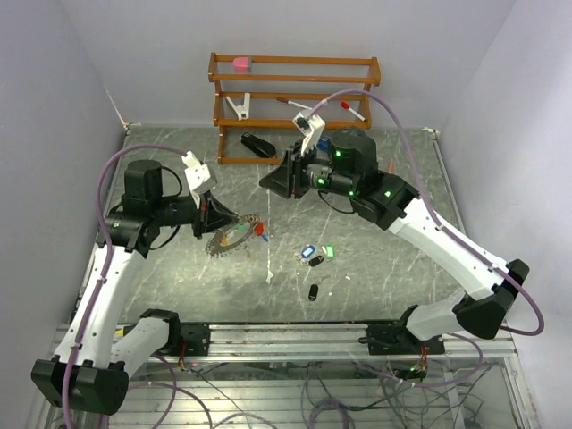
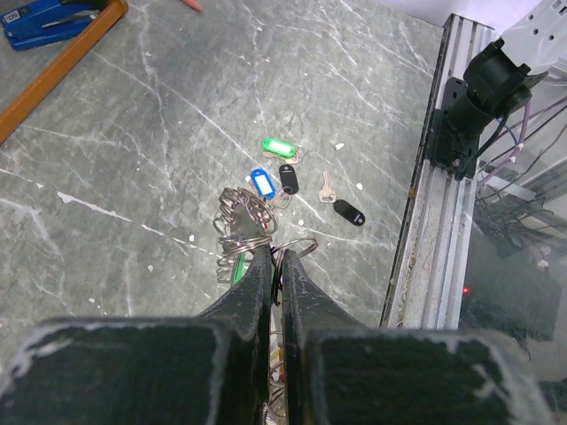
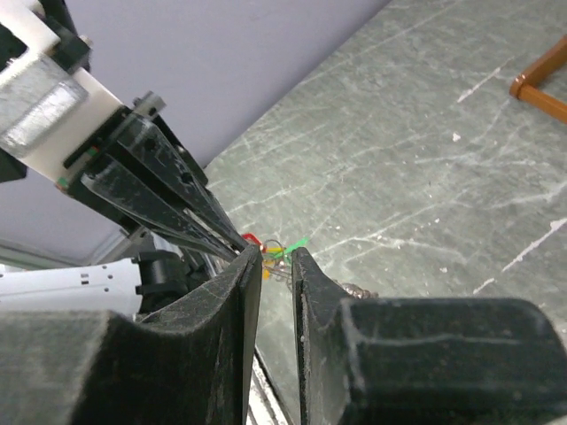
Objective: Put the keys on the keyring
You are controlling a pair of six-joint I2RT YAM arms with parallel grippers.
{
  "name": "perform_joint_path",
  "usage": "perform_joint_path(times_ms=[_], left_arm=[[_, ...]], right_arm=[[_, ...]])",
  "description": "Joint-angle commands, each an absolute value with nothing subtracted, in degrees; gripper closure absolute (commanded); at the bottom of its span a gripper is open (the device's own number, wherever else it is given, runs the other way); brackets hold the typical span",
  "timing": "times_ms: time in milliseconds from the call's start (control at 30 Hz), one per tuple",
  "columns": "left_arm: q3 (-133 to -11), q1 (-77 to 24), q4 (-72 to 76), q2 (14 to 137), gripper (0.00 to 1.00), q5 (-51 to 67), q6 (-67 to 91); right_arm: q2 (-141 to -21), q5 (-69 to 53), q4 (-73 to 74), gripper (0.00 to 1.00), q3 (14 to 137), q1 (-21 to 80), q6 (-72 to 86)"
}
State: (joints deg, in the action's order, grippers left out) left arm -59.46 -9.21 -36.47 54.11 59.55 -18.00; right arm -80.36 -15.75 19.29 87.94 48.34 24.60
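Note:
My left gripper (image 1: 229,217) is shut on the thin wire of the keyring (image 1: 234,238), a silvery loop with red, yellow and green tags, held well above the table. In the left wrist view the closed jaws (image 2: 275,253) pinch the wire, and the rings (image 2: 241,226) bunch just past the tips. Loose keys lie to the right: blue (image 1: 308,252), green (image 1: 328,251), black (image 1: 315,261) and a second black one (image 1: 314,291). They also show in the left wrist view: green (image 2: 277,146), blue (image 2: 260,183), black (image 2: 288,178). My right gripper (image 1: 269,180) hangs above, narrowly open and empty (image 3: 277,253).
A wooden rack (image 1: 295,98) stands at the back with a pink block (image 1: 240,63), a white clamp (image 1: 239,105) and red-capped pens (image 1: 353,109). A black stapler (image 1: 259,145) lies under it. The metal rail (image 2: 434,221) runs along the near table edge.

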Motion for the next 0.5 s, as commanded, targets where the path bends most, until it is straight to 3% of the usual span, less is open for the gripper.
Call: perform_joint_path(times_ms=[0,133,467], left_arm=[[-61.16,-9.05,-36.31,54.32,0.93,60.62,-19.63],[-62.20,-9.05,-35.05,55.42,0.93,59.76,-17.07],[-65.59,-9.05,-34.51,57.67,0.93,58.87,-13.31]], right_arm=[[-79.01,-18.94,19.58,0.80,85.54,48.07,21.84],[-79.33,-25.93,18.23,0.82,81.45,49.48,17.78],[-77.58,-18.75,19.23,0.83,78.57,56.25,12.26]])
